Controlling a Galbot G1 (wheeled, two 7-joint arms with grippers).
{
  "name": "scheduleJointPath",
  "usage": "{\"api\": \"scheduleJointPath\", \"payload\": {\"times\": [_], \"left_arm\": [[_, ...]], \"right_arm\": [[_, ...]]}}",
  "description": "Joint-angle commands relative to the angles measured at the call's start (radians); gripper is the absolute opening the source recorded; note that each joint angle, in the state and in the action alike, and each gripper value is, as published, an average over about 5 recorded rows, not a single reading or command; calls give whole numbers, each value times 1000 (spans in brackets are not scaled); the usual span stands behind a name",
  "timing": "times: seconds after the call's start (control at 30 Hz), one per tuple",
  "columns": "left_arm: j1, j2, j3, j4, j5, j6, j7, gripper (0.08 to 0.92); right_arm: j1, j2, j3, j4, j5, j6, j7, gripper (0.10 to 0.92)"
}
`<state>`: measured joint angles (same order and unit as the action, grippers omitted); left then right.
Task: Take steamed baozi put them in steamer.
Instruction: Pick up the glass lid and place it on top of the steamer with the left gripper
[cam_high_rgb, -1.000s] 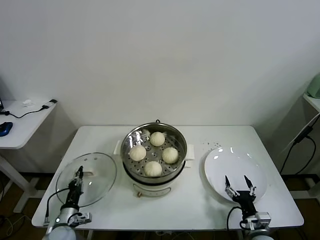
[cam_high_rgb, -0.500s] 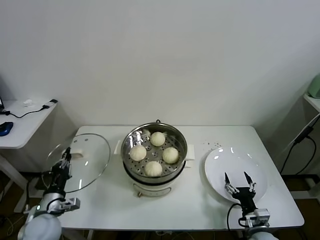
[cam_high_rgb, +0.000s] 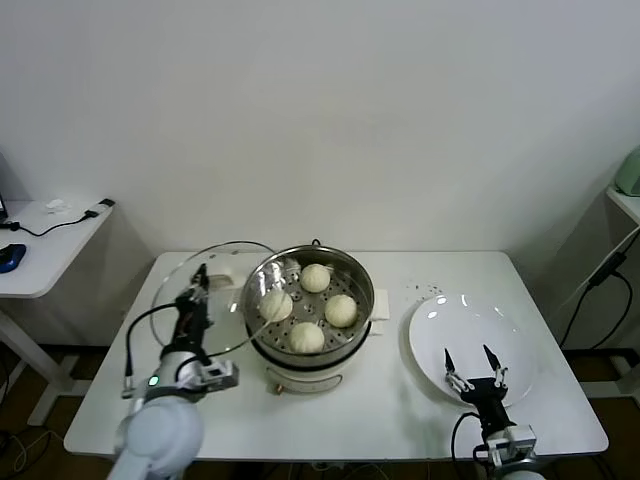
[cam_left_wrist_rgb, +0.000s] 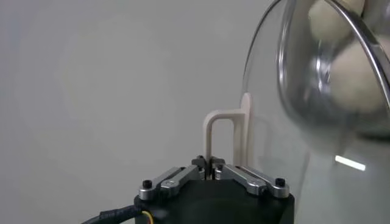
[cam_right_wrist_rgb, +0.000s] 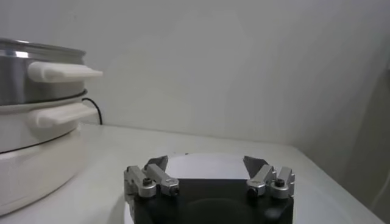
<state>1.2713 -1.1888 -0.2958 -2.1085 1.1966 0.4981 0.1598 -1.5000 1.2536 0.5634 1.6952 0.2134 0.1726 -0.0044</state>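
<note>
Four round cream-white steamed baozi (cam_high_rgb: 308, 337) sit on the perforated tray of the shiny steel steamer (cam_high_rgb: 309, 302), head view. Left gripper (cam_high_rgb: 197, 287), just beside the pot, clamps the white handle of a round glass lid (cam_high_rgb: 215, 300), held tilted in the air. Right gripper (cam_high_rgb: 475, 369), jaws spread, hovers over a flat white plate (cam_high_rgb: 470, 330).

Left wrist view: fingers pinched on the lid handle (cam_left_wrist_rgb: 220, 135); buns show through glass.

Right wrist view: jaws apart, nothing between; steamer off to one side.

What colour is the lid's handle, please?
Cream-white; the lid's handle shows best in the left wrist view.
</note>
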Motion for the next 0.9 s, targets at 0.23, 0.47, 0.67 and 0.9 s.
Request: {"api": "scheduleJointPath", "payload": {"times": [0.23, 0.47, 0.67, 0.9], "left_arm": [[-238, -263, 389, 139, 262, 170, 108, 135], [-256, -296, 409, 201, 299, 169, 93, 135], [-236, -291, 401, 234, 330, 158, 75, 135], [-217, -277, 382, 265, 345, 143, 37, 135]], "right_arm": [[-28, 13, 2, -20, -10, 62, 4, 823], [-35, 26, 9, -25, -8, 90, 17, 823], [-28, 44, 10, -30, -10, 111, 33, 823], [-17, 55, 10, -35, -15, 127, 46, 823]]}}
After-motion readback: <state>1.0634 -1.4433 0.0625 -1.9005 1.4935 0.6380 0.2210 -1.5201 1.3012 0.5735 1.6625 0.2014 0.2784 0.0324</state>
